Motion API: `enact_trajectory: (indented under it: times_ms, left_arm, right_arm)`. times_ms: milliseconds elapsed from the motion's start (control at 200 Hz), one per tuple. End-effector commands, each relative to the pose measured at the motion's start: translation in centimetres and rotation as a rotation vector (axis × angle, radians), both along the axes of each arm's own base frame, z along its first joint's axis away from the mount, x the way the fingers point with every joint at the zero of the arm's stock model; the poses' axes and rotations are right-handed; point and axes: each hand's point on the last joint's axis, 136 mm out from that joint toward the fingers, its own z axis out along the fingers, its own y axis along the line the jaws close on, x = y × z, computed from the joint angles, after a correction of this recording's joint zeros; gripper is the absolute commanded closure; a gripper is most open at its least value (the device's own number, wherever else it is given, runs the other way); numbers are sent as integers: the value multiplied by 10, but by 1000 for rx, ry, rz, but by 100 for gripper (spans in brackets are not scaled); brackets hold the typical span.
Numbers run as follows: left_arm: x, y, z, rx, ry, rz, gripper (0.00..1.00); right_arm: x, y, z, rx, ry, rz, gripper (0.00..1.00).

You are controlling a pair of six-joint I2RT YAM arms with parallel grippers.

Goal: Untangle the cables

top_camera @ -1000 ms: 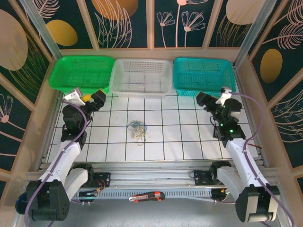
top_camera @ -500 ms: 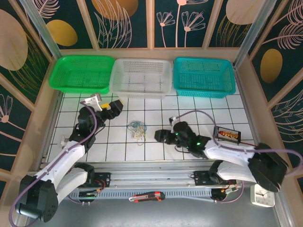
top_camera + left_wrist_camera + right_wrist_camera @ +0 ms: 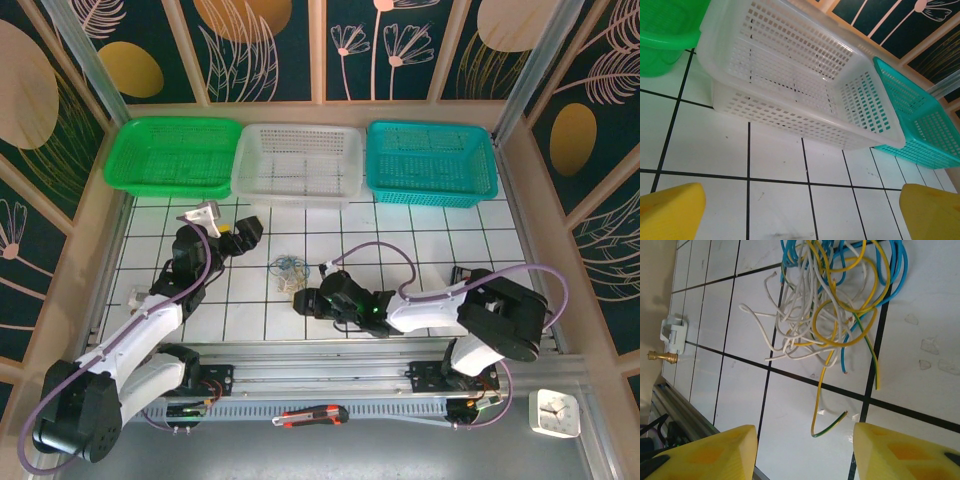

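The cables (image 3: 290, 272) lie in a small tangle of blue, yellow and white cords on the white tiled table, left of centre. In the right wrist view the cables (image 3: 830, 305) sit just ahead of my fingers, and one yellow-green end curls down towards the gap. My right gripper (image 3: 305, 300) (image 3: 805, 440) is low over the table, just below-right of the tangle, open, with nothing between its yellow fingers (image 3: 715, 452). My left gripper (image 3: 250, 230) (image 3: 805, 205) is open to the left of the tangle, above bare tiles, facing the baskets.
A green basket (image 3: 170, 155), a white basket (image 3: 298, 165) and a teal basket (image 3: 430, 160) stand in a row along the back. A box cutter (image 3: 310, 415) lies on the front rail. A small white clip (image 3: 672, 332) sits near the table's left edge.
My right arm has swung from the right side down and across to the cables, and its jaws have narrowed. My left gripper has moved a little towards the centre.
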Motion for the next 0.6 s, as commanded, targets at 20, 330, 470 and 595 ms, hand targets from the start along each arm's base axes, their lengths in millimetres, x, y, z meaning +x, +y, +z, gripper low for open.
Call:
enact_trajectory:
  times_ms: [20,330,470,595]
  left_arm:
    - [2,-1,8,7,-39,-4,1]
    - [3,-5,10,-2,-47,-20,1]
    - [4,-6,13,-5,-55,-23,1]
    - [4,-7,14,-12,-57,-29,1]
  right_arm:
    - [2,12,7,22,-6,-33,46]
    - [3,17,0,10,4,-38,56]
    - [4,15,-6,-4,8,-49,56]
    - [8,13,-7,-10,1,-67,59]
